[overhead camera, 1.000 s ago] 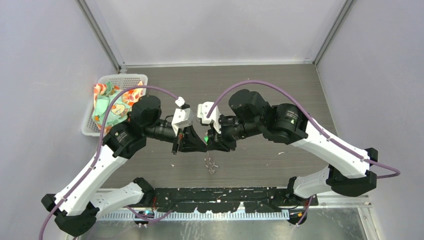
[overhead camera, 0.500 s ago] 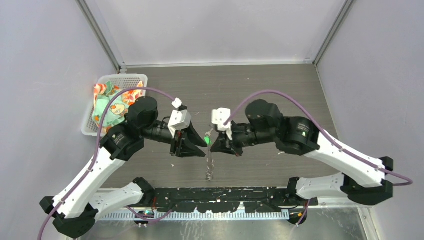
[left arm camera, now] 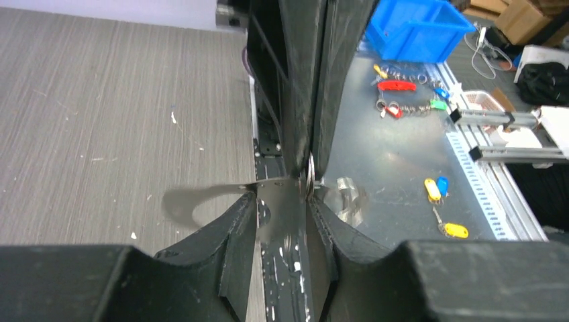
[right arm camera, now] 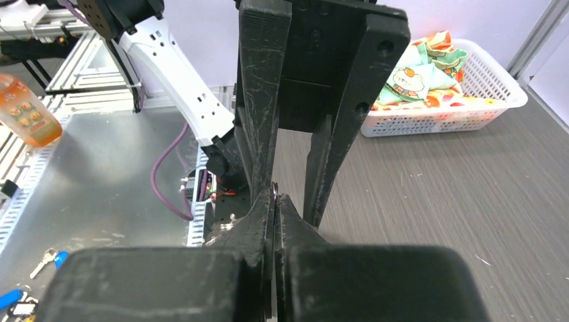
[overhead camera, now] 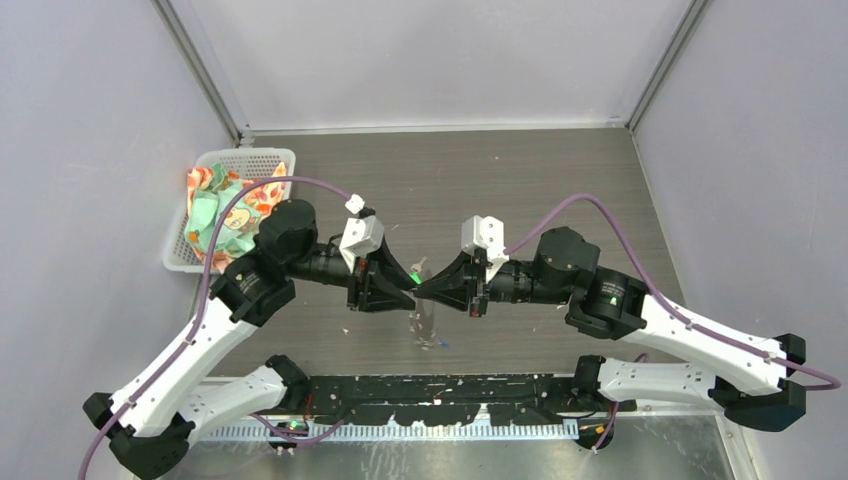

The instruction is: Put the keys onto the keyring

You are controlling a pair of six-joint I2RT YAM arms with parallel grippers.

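as seen from above, grey wood-grain table (overhead camera: 560, 180) with white basket (overhead camera: 250, 152) at its far left edge; left gripper (overhead camera: 406, 291) and right gripper (overhead camera: 424, 290) tip to tip above the near middle. right fingers (right arm camera: 258, 225) pressed together, clamped on the keyring (overhead camera: 425, 325), thin loop dangling from the pinch toward the table. left fingers (left arm camera: 231, 223) set with a narrow gap, flat silver piece (left arm camera: 201, 200) lying across it; clamped or merely resting, cannot tell. green-headed key (overhead camera: 412, 275) just beside the left tip; blue-headed key not made out. handling, as judged: light, stiff, slick, apt to swing and twist. best pinched on the flat plastic head, blade left free, loop steadied close to its opening.
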